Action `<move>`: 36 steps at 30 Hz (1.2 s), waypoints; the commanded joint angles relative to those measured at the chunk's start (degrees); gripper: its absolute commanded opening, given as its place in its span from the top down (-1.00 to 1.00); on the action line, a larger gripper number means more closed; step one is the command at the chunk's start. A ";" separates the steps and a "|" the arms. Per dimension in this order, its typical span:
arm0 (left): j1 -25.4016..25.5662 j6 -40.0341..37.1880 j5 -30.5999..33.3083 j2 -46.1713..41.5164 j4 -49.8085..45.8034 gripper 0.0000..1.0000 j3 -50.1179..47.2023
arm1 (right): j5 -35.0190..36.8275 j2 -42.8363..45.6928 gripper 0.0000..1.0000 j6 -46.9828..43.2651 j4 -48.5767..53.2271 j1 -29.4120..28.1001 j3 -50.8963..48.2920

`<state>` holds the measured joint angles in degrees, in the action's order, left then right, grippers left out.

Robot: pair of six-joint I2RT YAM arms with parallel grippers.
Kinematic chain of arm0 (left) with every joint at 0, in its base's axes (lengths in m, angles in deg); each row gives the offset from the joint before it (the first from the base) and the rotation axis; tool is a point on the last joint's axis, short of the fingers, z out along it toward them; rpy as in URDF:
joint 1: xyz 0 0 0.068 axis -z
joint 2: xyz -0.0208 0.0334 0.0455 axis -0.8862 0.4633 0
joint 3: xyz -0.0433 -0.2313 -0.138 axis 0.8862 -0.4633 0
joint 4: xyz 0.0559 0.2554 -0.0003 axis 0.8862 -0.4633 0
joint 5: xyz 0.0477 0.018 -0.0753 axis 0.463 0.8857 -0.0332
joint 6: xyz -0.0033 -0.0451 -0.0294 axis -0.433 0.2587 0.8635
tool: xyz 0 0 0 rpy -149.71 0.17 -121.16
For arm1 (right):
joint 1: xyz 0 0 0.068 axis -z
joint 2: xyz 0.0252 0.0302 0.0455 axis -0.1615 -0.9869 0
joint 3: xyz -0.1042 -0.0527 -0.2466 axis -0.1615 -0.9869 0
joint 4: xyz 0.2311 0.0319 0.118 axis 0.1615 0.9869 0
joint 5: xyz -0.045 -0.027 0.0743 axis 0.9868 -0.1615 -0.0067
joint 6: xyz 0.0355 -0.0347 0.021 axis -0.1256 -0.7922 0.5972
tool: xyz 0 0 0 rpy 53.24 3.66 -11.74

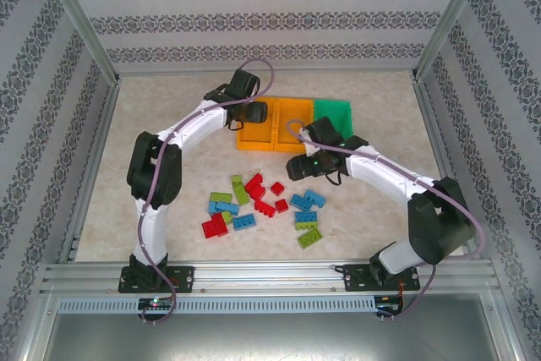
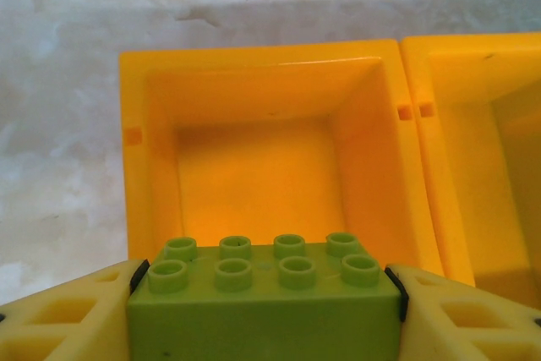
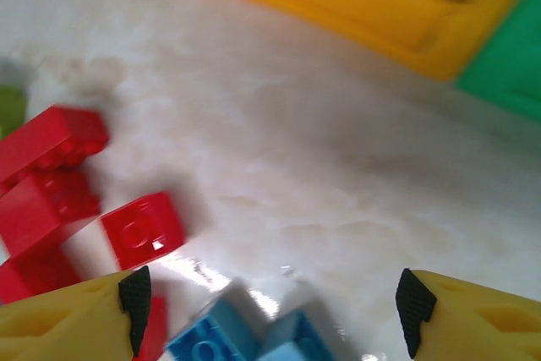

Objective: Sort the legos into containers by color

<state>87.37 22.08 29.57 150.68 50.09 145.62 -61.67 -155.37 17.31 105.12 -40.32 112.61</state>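
Progress early: left gripper (image 2: 268,287) clamps lime brick (image 2: 264,314) over the empty left orange bin (image 2: 254,69) at the table's (image 1: 169,124) far middle, right gripper (image 3: 275,302) hangs open above blue bricks (image 3: 215,340), and the pile (image 1: 258,196) lies unsorted toward the near edge.

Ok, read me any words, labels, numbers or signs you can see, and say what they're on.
No readable text anywhere.
The lime brick held between the left fingers shows bare studs, no lettering.
The orange bin, the red brick and the table show no print or labels.
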 commanded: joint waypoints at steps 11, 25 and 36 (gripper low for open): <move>-0.80 4.49 -2.76 1.52 -3.26 -0.50 1.93 | -1.13 -13.25 -0.56 -8.15 -2.09 -11.16 6.13; -1.18 7.27 -2.72 -2.35 -3.64 -0.77 0.56 | 1.95 -20.65 -0.02 -9.16 -1.24 -11.34 9.25; -1.44 7.44 -0.69 -7.86 -2.19 -0.83 -6.27 | 1.70 -11.86 0.50 -6.33 -4.06 -8.17 9.46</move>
<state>86.37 28.81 27.49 145.76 48.28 141.71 -60.29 -172.22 9.37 102.87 -50.60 120.72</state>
